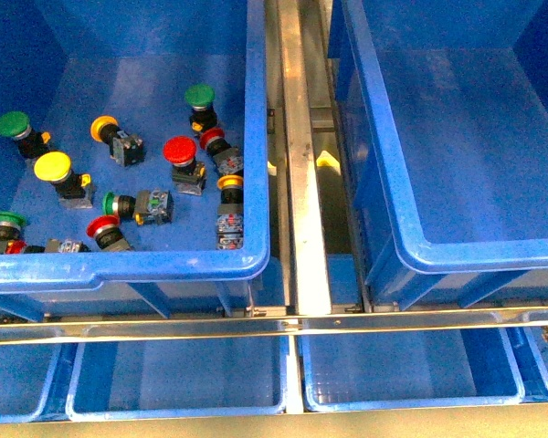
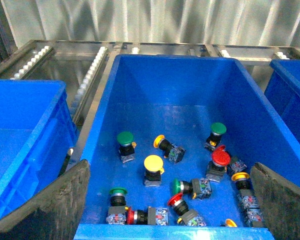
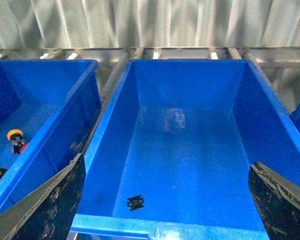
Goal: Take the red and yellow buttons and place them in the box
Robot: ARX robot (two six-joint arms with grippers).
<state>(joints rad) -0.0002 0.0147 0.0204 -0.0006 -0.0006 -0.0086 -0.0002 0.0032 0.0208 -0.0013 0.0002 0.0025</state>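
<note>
Left claw (image 2: 170, 167) & right claw (image 3: 166, 162): both wide open, empty, each above a bin.
Red button (image 1: 180, 151) & yellow button (image 1: 52, 167) lie w/ green buttons (image 1: 199, 95) in left bin (image 1: 256, 137); several crowd its near & right walls. Box (image 1: 457, 251) at right, wide bare floor; only right wrist view shows small black bit (image 3: 135, 202) there.

red button (image 1: 15, 246): partly hidden | black speck (image 3: 135, 201): too small, perhaps debris

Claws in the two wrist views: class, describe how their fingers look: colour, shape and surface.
The left claw and right claw each show two broad wedge-shaped fingers, black to dark grey, with scuffed, scratched surfaces. No cables or markings show.
</note>
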